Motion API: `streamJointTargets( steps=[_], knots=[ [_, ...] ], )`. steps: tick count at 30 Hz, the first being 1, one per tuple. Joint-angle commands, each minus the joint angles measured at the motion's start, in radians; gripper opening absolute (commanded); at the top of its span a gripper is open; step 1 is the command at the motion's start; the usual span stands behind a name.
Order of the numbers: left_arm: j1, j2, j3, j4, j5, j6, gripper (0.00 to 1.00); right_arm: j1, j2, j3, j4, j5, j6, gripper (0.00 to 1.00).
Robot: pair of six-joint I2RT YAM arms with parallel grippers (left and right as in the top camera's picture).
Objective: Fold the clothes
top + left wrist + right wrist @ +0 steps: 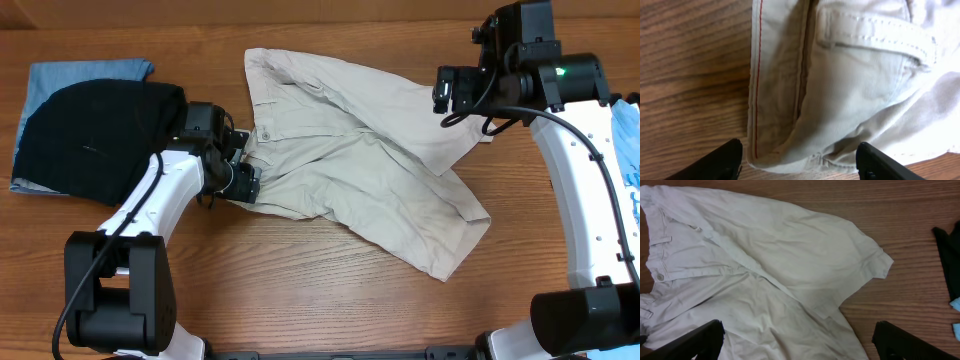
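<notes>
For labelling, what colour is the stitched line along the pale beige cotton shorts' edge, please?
Red stitching, clearest in the left wrist view.

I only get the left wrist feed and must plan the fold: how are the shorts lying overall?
Observer: The shorts lie unfolded, waistband by the left arm, both legs splayed toward the right arm.
Operator: Is the right arm on them?
Observer: No, the right end effector hangs open over one leg, holding nothing.
Operator: Anything else nearby?
Observer: A black garment lies on a blue garment beside the left arm.
</notes>
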Motion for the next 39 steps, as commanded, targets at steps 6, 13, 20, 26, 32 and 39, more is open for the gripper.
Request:
streamJointTargets(
  steps=[6,13,20,26,32,39],
  knots=[
    [-0.005,0.002,0.018,-0.004,-0.011,0.015,0.31,-0.002,-0.013,0.013,0.005,0.003,0.004,1.00],
    [-0.005,0.002,0.018,-0.017,0.025,0.011,0.20,-0.002,-0.013,0.013,0.004,0.003,0.004,1.00],
    [-0.006,0.002,0.018,-0.018,0.036,0.003,0.21,-0.002,-0.013,0.013,0.005,0.003,0.004,1.00],
    [-0.006,0.002,0.018,-0.017,0.035,-0.004,0.20,-0.002,-0.013,0.013,0.046,0.002,0.004,1.00],
    [-0.006,0.002,0.018,-0.011,0.035,-0.004,0.22,-0.002,-0.013,0.014,0.060,-0.006,0.004,1.00],
    [-0.006,0.002,0.018,-0.013,0.035,-0.004,0.17,-0.002,0.010,-0.028,-0.019,-0.005,0.004,0.90]
  ],
)
